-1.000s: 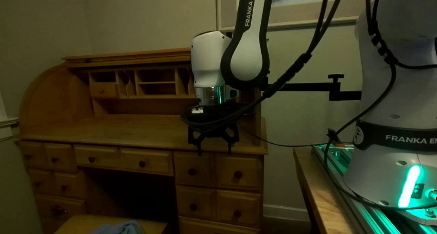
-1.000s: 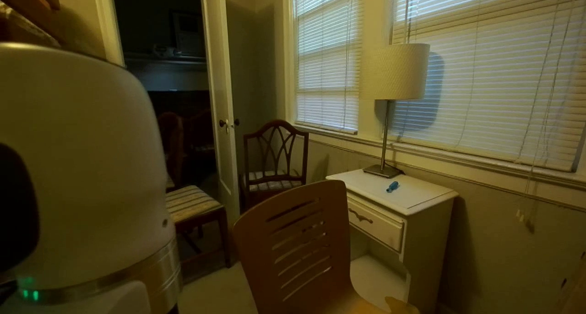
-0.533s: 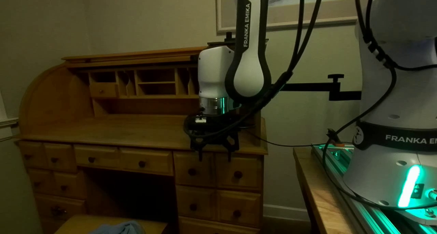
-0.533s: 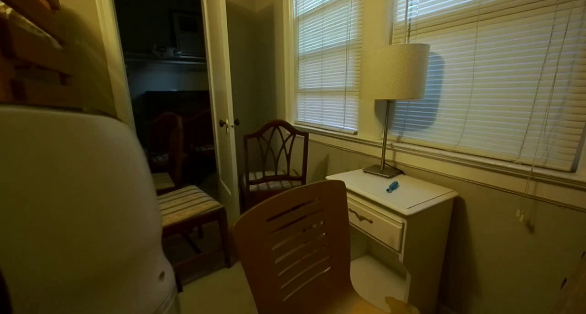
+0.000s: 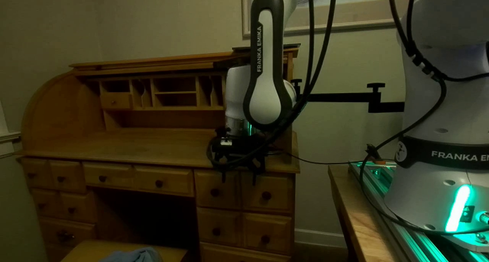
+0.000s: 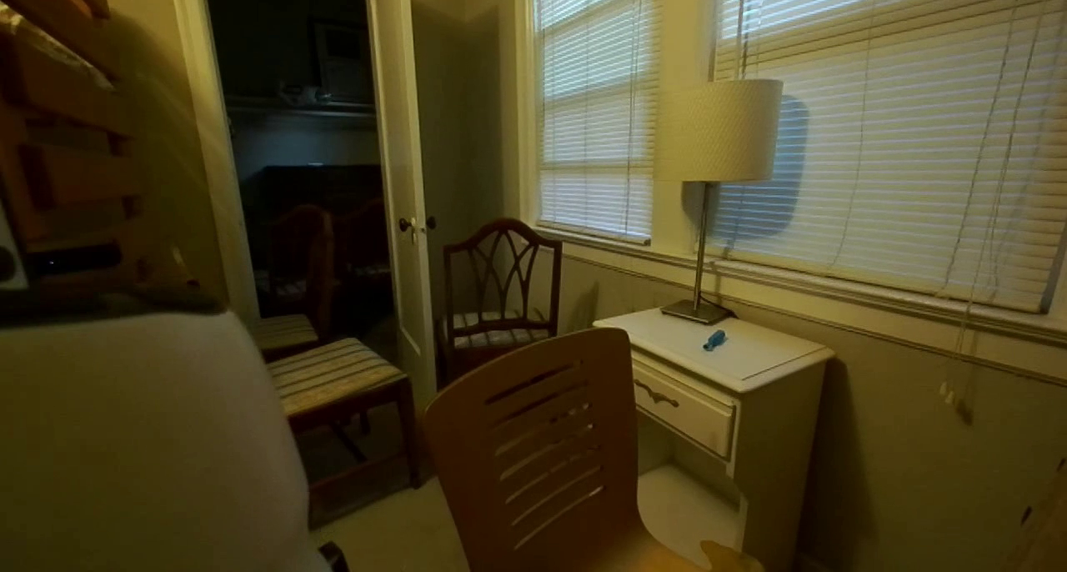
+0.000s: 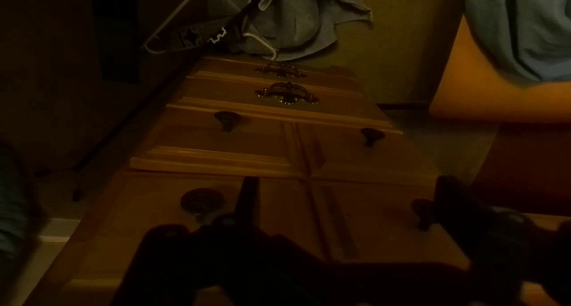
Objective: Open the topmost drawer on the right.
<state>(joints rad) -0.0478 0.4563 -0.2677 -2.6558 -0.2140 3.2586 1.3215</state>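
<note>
The topmost drawer [image 5: 241, 201] on the right of the honey-coloured desk has a two-panelled front that looks flush with the desk. Its dark knobs, a left knob [image 5: 214, 192] and a right knob [image 5: 266, 195], both show. My gripper [image 5: 239, 179] points down in front of the drawer's upper part, fingertips above knob height and between the knobs. In the dim wrist view the gripper [image 7: 348, 181] is wide open and holds nothing. There one knob [image 7: 202, 201] lies outside the left finger; the far knob [image 7: 418, 208] is partly hidden by the right finger.
Below sits a second drawer [image 5: 244, 231] with like knobs. The desktop [image 5: 153, 143] juts out above the drawers. A chair seat with a blue-grey cloth [image 5: 133, 255] stands before the knee space. The robot's bench [image 5: 366, 216] is at the right, and a cable [image 5: 321, 162] runs past the desk corner.
The arm has come down, bringing the open gripper lower, from the desktop's edge to the top of the drawer front. The drawer has not moved.
</note>
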